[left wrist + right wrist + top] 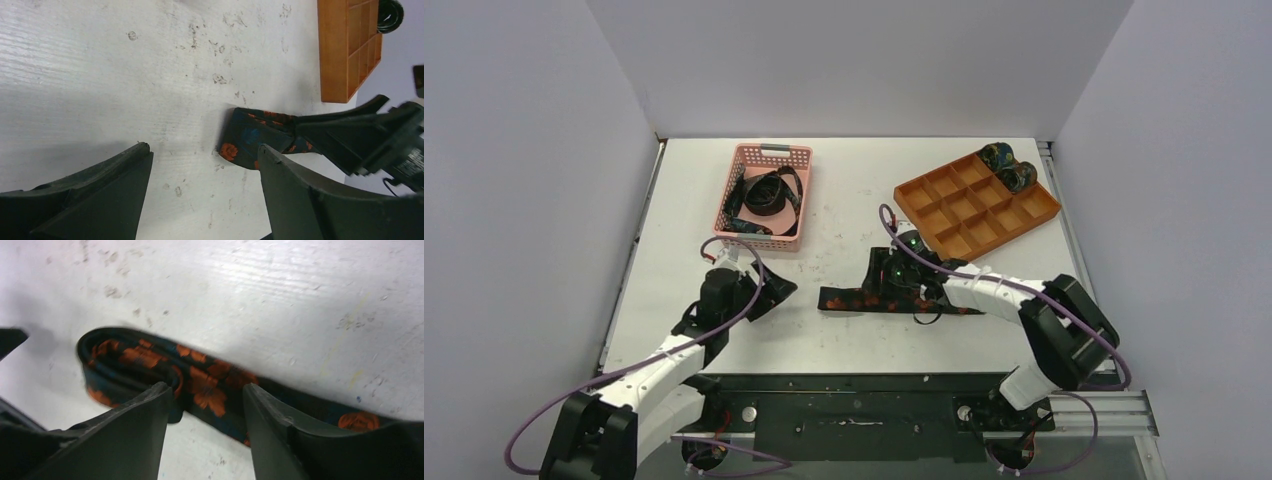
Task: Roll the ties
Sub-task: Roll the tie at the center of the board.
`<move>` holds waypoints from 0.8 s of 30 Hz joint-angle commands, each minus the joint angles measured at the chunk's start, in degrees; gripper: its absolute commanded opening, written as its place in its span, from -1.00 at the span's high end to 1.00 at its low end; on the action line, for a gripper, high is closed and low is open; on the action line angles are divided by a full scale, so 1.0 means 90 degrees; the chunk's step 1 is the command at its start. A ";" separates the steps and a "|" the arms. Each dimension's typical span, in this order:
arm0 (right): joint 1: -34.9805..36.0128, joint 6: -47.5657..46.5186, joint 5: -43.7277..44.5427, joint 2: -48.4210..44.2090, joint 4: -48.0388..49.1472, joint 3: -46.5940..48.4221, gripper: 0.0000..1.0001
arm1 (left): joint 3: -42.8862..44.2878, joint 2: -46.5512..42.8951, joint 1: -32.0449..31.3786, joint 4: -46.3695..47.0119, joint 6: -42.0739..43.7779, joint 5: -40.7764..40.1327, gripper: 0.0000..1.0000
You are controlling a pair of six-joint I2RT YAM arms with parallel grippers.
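Observation:
A dark tie (849, 299) with orange flowers lies as a flat strip across the table's middle. In the right wrist view its folded end (105, 352) curls back on itself. My right gripper (889, 285) is low over this tie, open (205, 390), one fingertip on each side of a flower, with the cloth lying under them. To the left, my left gripper (776, 297) stands open (204, 148) over bare table, just short of the tie's end (242, 137). Two rolled ties (1009, 165) sit in the orange tray's far corner. More ties (764, 195) lie loosely coiled in the pink basket.
The pink mesh basket (772, 150) stands at the back left. The orange compartment tray (984, 215) lies at the back right, close behind my right arm, and shows in the left wrist view (332, 60). Grey walls close in both sides.

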 commanded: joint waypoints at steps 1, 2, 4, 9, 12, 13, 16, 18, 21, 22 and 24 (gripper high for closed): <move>-0.0154 0.0007 0.0401 0.0741 0.0326 0.0607 -0.01 | -0.0084 -0.0505 0.0032 0.0102 -0.0147 0.0086 -0.49; -0.0149 -0.0048 0.0402 0.0976 0.0321 0.0801 0.06 | -0.0149 -0.0664 0.0029 0.0020 -0.0183 0.0037 -0.49; -0.0112 -0.0182 0.0414 0.1287 0.0326 0.1174 0.18 | -0.0249 -0.1029 0.0026 -0.0201 -0.0214 -0.0086 -0.49; 0.0161 -0.0838 0.0238 0.2479 -0.0290 0.2441 0.40 | -0.0388 -0.1724 0.0026 -0.0727 -0.0207 -0.0286 -0.49; 0.0333 -0.1240 -0.0011 0.3029 -0.0750 0.3058 0.46 | -0.0426 -0.1871 0.0022 -0.0958 -0.0175 -0.0296 -0.48; 0.0386 -0.1348 -0.0078 0.3146 -0.0854 0.3183 0.48 | -0.0432 -0.1891 0.0026 -0.1066 -0.0165 -0.0279 -0.48; 0.0599 -0.1687 -0.0185 0.3347 -0.1171 0.3386 0.50 | -0.0439 -0.1914 0.0025 -0.1116 -0.0126 -0.0263 -0.48; 0.0786 -0.1902 -0.0205 0.3433 -0.1485 0.3535 0.50 | -0.0454 -0.1921 0.0026 -0.1048 -0.0110 -0.0221 -0.48; 0.1059 -0.2150 -0.0257 0.3432 -0.1836 0.3547 0.50 | -0.0480 -0.1866 0.0012 -0.0960 -0.0110 -0.0080 -0.48; 0.1139 -0.2188 -0.0259 0.3406 -0.1906 0.3513 0.50 | -0.0488 -0.1849 0.0014 -0.0959 -0.0111 -0.0056 -0.48; 0.1229 -0.2211 -0.0313 0.3307 -0.1951 0.3377 0.50 | -0.0490 -0.1793 0.0007 -0.0959 -0.0120 0.0010 -0.48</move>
